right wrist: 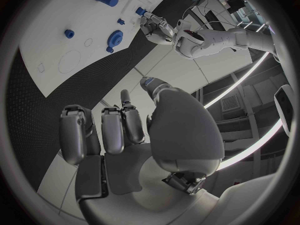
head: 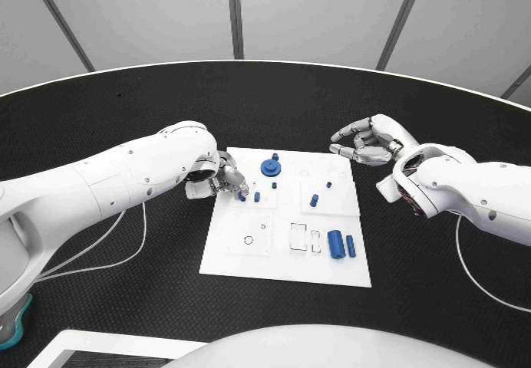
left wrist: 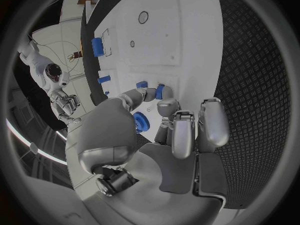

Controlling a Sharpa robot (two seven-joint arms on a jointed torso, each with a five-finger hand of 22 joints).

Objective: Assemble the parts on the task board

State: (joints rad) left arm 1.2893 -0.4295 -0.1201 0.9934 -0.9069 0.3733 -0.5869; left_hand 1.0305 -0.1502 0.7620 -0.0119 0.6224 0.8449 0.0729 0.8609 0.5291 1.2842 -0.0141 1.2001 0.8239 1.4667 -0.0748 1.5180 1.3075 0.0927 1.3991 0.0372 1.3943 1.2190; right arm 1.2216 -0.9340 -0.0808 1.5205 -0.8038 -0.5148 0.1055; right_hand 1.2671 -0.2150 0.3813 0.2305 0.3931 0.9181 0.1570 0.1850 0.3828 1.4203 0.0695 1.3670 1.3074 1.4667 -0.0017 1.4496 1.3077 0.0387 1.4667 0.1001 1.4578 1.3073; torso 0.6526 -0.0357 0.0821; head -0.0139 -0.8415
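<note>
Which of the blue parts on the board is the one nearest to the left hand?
The small blue peg at the fingertips of the left hand. The gear-like part and the two cylinders lie farther off.

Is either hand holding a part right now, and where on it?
Left hand fingertips are at a small blue peg on the task board; a firm hold cannot be told. Right hand holds nothing.

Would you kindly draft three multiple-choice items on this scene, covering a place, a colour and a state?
1. Where is the left hand?
A. over the task board's left edge
B. off the table
C. at the board's near edge

2. What colour are the parts?
A. red
B. blue
C. green

3. What is the right hand holding?
A. a part
B. the board
C. nothing

Answers: 1 A, its fingers sit among the small pegs there; 2 B, every piece looks blue; 3 C, it hovers off the board's far right corner, fingers curled around nothing.
</note>
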